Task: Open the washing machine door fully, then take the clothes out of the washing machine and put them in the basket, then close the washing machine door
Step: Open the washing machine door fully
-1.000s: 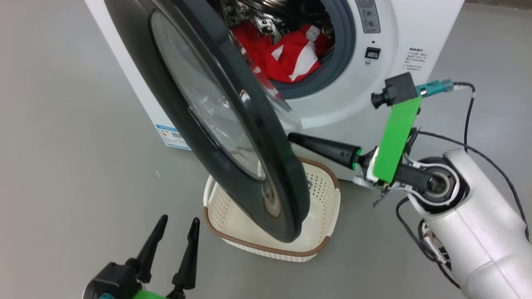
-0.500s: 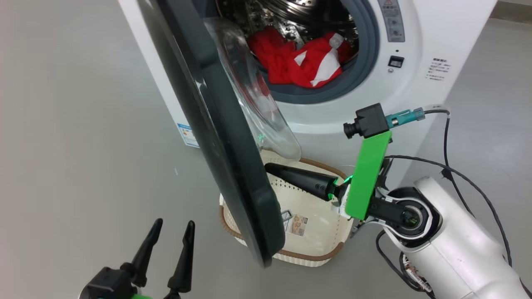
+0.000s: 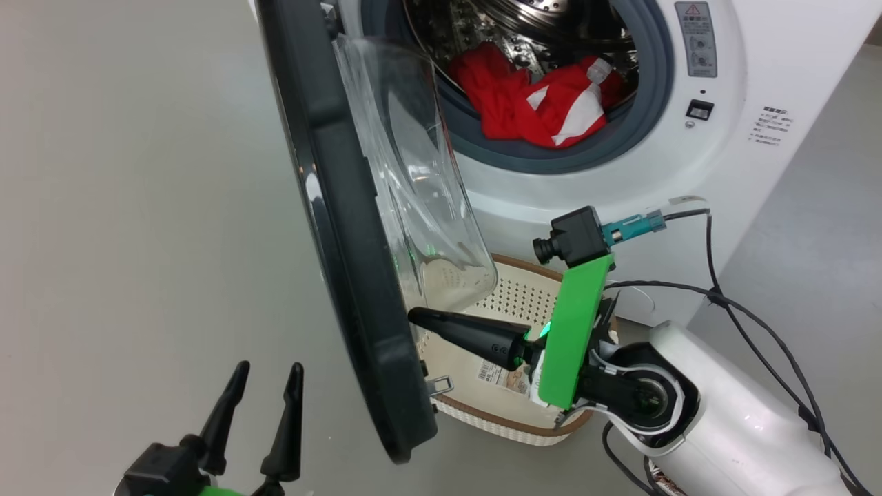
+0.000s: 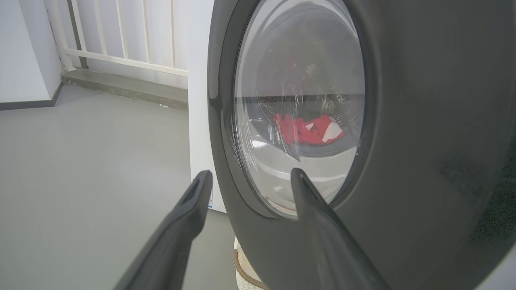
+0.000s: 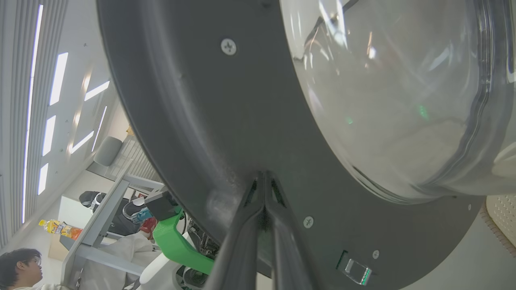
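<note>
Bare grey floor (image 3: 138, 207) out on the left, and plenty of free room there. Near left, the left jaws hang wide apart in free air. Their long dark fingers (image 3: 222, 413) point at the outer face of the big round washing machine door with its glossy black rim (image 3: 344, 241).

The head view catches that door almost edge-on, swung out from the white boxy front-loading washing machine (image 3: 758, 55), its clear glass bowl (image 3: 413, 179) bulging to the right. The left wrist view adds the door's outer face, the red-and-white clothes (image 4: 308, 129) seen through the glass, and a white railing (image 4: 121, 32) along the far wall. The right wrist view flips it: the door's inner face, screws, a small latch (image 5: 354, 270) at the lower edge, and a person (image 5: 20, 266) in the room beyond.

The right jaws are pressed shut on each other, tips right against that inner rim below the glass. In the head view they cross over the cream perforated plastic basket with brown rim (image 3: 513, 297), which sits on the floor just before the machine's front. The door's lower edge cuts across the basket's left end.

The clothes lie in the steel drum (image 3: 524, 27), just behind the grey rubber gasket (image 3: 572, 162). It's a tight wedge between door and machine, with open floor again at far right.
</note>
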{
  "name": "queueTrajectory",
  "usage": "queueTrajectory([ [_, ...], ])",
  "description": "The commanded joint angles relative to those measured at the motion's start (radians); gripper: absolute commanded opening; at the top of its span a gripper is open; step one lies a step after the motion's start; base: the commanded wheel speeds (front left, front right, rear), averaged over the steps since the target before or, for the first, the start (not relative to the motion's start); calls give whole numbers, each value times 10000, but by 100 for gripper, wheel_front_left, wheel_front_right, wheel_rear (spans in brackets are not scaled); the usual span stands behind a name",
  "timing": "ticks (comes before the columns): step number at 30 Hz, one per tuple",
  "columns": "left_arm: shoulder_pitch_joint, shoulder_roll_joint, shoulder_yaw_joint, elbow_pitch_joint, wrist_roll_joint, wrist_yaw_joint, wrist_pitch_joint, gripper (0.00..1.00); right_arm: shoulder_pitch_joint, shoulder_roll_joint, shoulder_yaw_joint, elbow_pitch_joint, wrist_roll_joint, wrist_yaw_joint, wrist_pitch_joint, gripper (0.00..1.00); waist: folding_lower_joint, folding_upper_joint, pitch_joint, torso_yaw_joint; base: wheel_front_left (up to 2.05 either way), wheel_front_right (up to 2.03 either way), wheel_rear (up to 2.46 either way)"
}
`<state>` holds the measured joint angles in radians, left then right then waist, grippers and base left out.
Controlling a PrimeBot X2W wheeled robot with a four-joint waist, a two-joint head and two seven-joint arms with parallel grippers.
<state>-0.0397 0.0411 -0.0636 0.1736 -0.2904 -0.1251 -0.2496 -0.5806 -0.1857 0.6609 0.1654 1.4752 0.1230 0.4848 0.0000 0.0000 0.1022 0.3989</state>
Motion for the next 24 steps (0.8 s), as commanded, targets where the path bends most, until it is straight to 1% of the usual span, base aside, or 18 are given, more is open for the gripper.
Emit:
queueTrajectory([
  [1, -100, 91, 379, -192, -42, -56, -122, 100, -169, 219, 165, -328, -75, 77, -84, 0, 0, 0, -4, 64, 0, 0, 0],
  [16, -142, 91, 605, -119, -118, -56, -122, 100, -763, 158, 1462, -87, -97, 77, -1528, 0, 0, 0, 61, 632, 0, 0, 0],
  [24, -164, 91, 732, -134, -111, -56, -122, 100, -1123, 169, 2122, 104, 86, 77, -2150, 0, 0, 0, 124, 817, 0, 0, 0],
])
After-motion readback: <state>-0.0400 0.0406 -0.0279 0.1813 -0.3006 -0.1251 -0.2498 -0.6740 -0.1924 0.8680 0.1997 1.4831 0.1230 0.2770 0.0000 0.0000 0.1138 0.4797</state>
